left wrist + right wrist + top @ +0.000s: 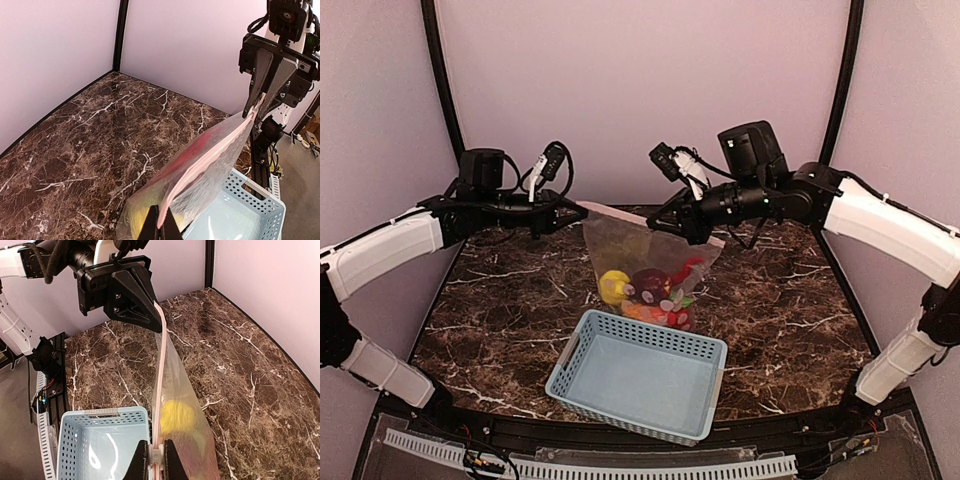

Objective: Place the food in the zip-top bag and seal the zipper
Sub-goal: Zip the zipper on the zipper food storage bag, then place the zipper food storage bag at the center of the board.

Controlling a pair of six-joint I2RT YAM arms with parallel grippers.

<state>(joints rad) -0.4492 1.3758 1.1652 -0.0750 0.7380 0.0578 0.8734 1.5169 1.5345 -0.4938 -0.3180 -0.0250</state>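
Note:
The zip-top bag (620, 245) hangs above the marble table, stretched between both grippers, its lower end near the table. The food (650, 287) lies inside it at the bottom: yellow, dark red, red, orange and green pieces. My left gripper (578, 208) is shut on the left end of the pink zipper (620, 216); its fingertips (152, 227) pinch the strip. My right gripper (663, 223) is shut on the white slider tab (156, 458), partway along the zipper (160, 370). Yellow food (177, 415) shows through the bag's wall. The zipper looks closed between the two grippers.
A light blue lattice basket (710, 385) stands in front of the bag near the table's front edge, with nothing in it; it also shows in both wrist views, basket (260, 205), basket (75, 435). Pale walls and black corner posts (445, 90) enclose the table.

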